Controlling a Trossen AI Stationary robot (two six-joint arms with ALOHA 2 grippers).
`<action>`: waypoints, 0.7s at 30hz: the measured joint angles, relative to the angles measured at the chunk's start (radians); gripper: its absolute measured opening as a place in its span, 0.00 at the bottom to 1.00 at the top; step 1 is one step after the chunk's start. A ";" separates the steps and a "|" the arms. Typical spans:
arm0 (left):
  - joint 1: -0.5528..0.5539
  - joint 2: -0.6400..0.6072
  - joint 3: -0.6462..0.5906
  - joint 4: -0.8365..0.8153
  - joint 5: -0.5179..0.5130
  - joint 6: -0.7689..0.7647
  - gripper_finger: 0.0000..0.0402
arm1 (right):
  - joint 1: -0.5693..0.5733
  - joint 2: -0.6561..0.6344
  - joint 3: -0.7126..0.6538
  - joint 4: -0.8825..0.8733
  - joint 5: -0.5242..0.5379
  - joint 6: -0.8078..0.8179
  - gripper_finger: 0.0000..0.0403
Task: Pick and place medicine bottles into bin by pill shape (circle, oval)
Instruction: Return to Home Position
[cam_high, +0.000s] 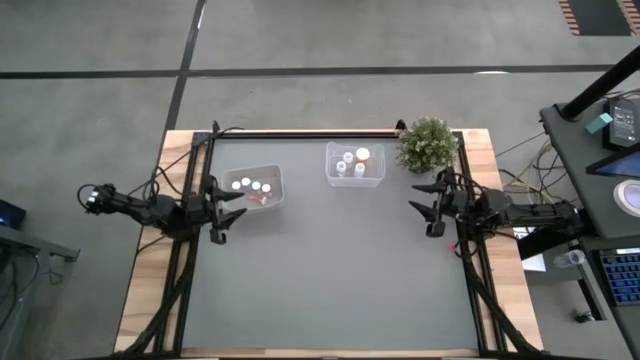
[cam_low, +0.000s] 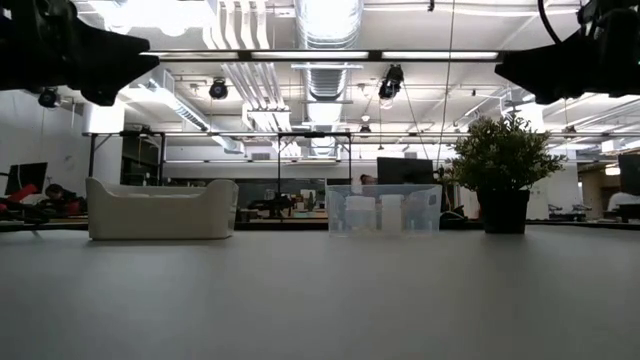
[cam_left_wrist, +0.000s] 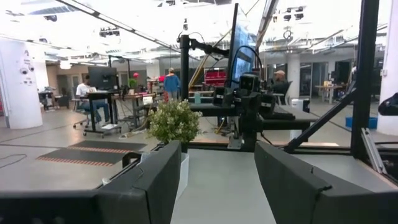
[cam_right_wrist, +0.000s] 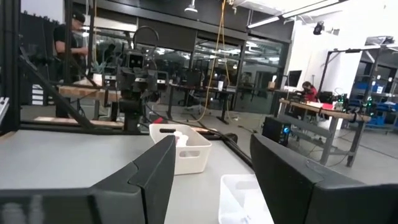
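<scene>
Medicine bottles with white caps lie in two tubs at the table's far side. Some are in the white tub (cam_high: 256, 187), which also shows in the low view (cam_low: 160, 208) and the right wrist view (cam_right_wrist: 181, 149). Several more (cam_high: 352, 162) stand in the clear tub (cam_high: 355, 165) (cam_low: 385, 210). My left gripper (cam_high: 232, 212) (cam_left_wrist: 217, 186) hovers open at the table's left edge, just near of the white tub. At the right edge, near of the plant, my right gripper (cam_high: 420, 208) (cam_right_wrist: 211, 180) hovers open. Neither has anything between its fingers.
A bushy potted plant (cam_high: 427, 145) (cam_low: 500, 170) stands at the far right corner, beside the clear tub. The grey mat (cam_high: 330, 270) stretches from the tubs to the near edge between the two arms. People sit and stand at desks in the room beyond.
</scene>
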 joint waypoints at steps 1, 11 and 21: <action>0.000 0.002 0.000 0.000 -0.002 0.000 0.48 | 0.000 0.000 0.000 0.000 0.000 0.007 0.49; 0.000 0.055 -0.001 -0.007 -0.049 0.002 0.48 | 0.000 0.002 0.001 -0.001 0.001 0.051 0.45; 0.000 0.112 -0.002 -0.007 -0.050 0.025 0.48 | 0.000 0.002 0.002 -0.001 0.001 0.064 0.45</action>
